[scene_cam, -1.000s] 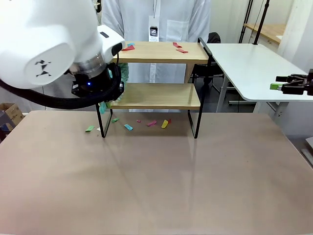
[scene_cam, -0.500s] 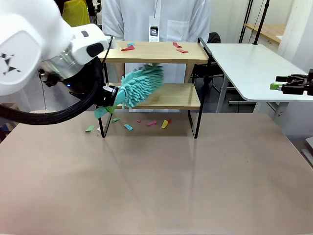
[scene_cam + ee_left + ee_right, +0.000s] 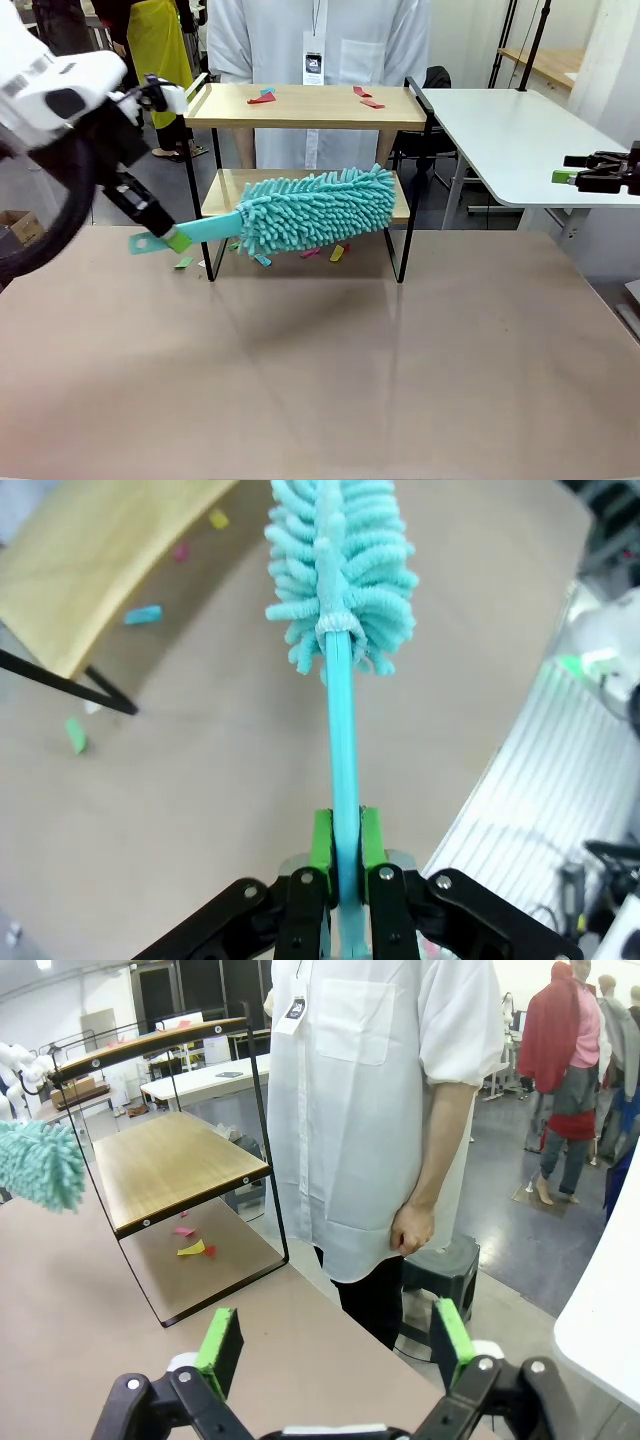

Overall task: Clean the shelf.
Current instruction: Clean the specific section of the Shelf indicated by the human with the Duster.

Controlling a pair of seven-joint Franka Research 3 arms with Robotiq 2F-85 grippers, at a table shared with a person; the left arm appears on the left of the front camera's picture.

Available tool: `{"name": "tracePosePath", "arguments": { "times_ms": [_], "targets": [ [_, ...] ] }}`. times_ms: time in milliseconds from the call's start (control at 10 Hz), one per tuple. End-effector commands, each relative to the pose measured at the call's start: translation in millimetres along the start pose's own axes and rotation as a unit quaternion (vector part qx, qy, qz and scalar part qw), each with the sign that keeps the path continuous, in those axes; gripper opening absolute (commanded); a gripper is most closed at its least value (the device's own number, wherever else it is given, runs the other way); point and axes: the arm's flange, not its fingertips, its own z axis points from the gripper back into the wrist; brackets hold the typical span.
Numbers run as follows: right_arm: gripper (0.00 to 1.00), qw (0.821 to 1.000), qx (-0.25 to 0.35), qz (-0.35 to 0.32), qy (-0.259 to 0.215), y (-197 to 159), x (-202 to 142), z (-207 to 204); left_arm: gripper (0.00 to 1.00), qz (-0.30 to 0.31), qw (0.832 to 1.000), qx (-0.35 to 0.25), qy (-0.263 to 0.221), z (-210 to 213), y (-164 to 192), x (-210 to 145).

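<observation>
Left gripper [image 3: 345, 828] is clamped on the handle of the teal duster [image 3: 320, 210], whose long axis runs out to the robot's right, roughly along the front edge of the shelf [image 3: 225, 188], with the head in front of the lower board [image 3: 170, 1165]. The top board [image 3: 320, 118] sits above the head and carries red and blue scraps [image 3: 262, 97]. The lower board looks bare, and more scraps [image 3: 337, 253] lie on the table [image 3: 320, 380] beneath. Right gripper [image 3: 335, 1345] is wide open and empty, well off right — left arm is nearer.
</observation>
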Motion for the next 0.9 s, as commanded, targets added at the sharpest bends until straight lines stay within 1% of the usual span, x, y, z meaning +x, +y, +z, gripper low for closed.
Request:
{"name": "tracePosePath", "arguments": {
  "times_ms": [0,100,200,400,500,600,700,800],
  "targets": [
    [1.0,1.0,0.001,0.003,-0.002,1.3,3.2,-1.3,0.13,-0.025,0.999,-0.042,-0.01,24.2,5.4,-7.9],
    [1.0,1.0,0.001,0.003,-0.002,1.3,3.2,-1.3,0.13,-0.049,0.997,-0.055,0.013,39.5,8.1,-10.5],
    [1.0,1.0,0.001,0.003,-0.002,1.3,3.2,-1.3,0.13,-0.048,0.996,-0.056,0.057,51.9,10.2,-11.5],
    [1.0,1.0,0.001,0.003,-0.002,1.3,3.2,-1.3,0.13,-0.074,0.982,-0.061,0.162,81.5,9.1,-8.4],
    [1.0,1.0,0.001,0.003,-0.002,1.3,3.2,-1.3,0.13,-0.079,0.976,-0.059,0.195,98.2,6.8,-8.5],
    [1.0,1.0,0.001,0.003,-0.002,1.3,3.2,-1.3,0.13,-0.078,0.965,-0.05,0.245,108.9,3.6,-9.0],
    [1.0,1.0,0.001,0.003,-0.002,1.3,3.2,-1.3,0.13,-0.068,0.955,-0.052,0.283,119.1,2.4,-8.2],
    [1.0,1.0,0.001,0.003,-0.002,1.3,3.2,-1.3,0.13,-0.045,0.946,-0.044,0.317,125.1,5.3,-5.5]
  ]
}}
